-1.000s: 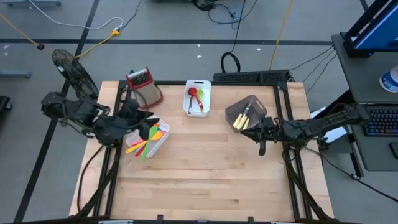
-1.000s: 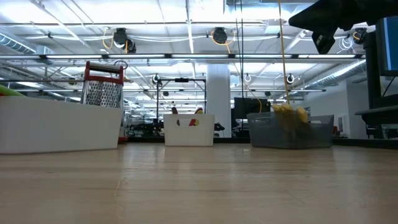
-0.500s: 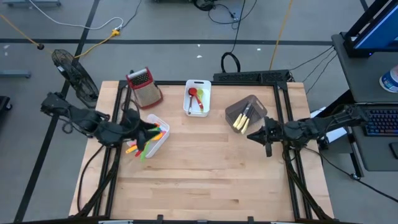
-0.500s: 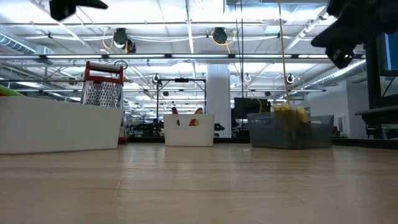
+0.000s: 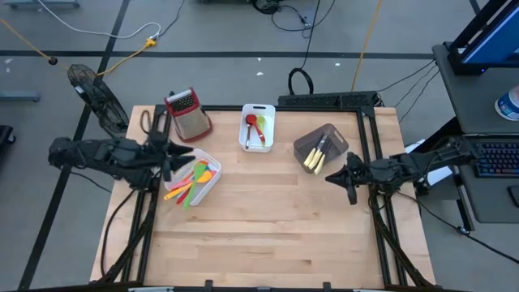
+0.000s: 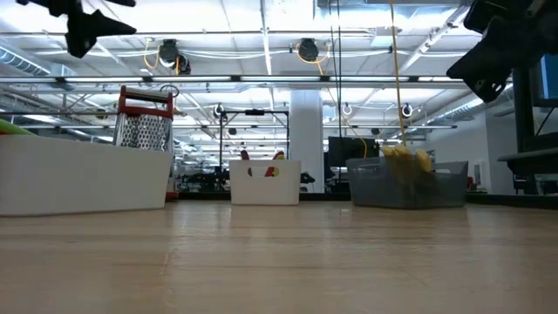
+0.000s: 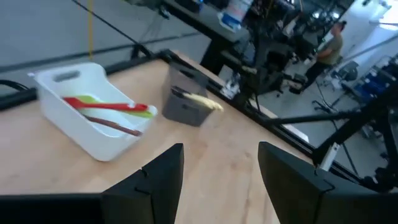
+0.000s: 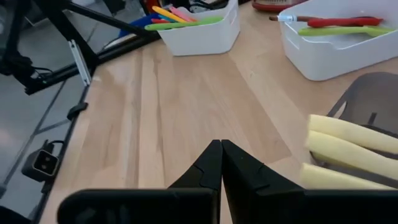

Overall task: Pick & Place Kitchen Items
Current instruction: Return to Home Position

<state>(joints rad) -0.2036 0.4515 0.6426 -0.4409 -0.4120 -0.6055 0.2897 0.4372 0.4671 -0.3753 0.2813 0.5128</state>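
Observation:
Colourful kitchen items fill three bins. Orange, green and pink utensils [image 5: 190, 180] lie in the left white bin [image 5: 212, 183]. A red spoon and a green utensil [image 5: 253, 123] lie in the far white bin [image 5: 268, 109]. Cream-handled utensils [image 5: 315, 158] rest in the grey bin [image 5: 324, 136]. My left gripper [image 5: 182, 154] hovers open and holds nothing at the left bin's far-left corner; in its wrist view it [image 7: 221, 168] faces the far white bin [image 7: 59, 87]. My right gripper [image 5: 332, 177] is shut and holds nothing, just in front of the grey bin, and its wrist view [image 8: 221, 163] shows it above bare wood.
A metal box grater with a red handle [image 5: 188, 113] stands at the far left, behind the left bin. Black frame rails [image 5: 369, 146] run along the table's sides. The near half of the wooden table [image 5: 268, 235] holds no objects.
My left gripper has drawn back from over the left bin toward the table's left edge, come down a little and tipped toward level, staying open. My right gripper has turned a little, staying shut.

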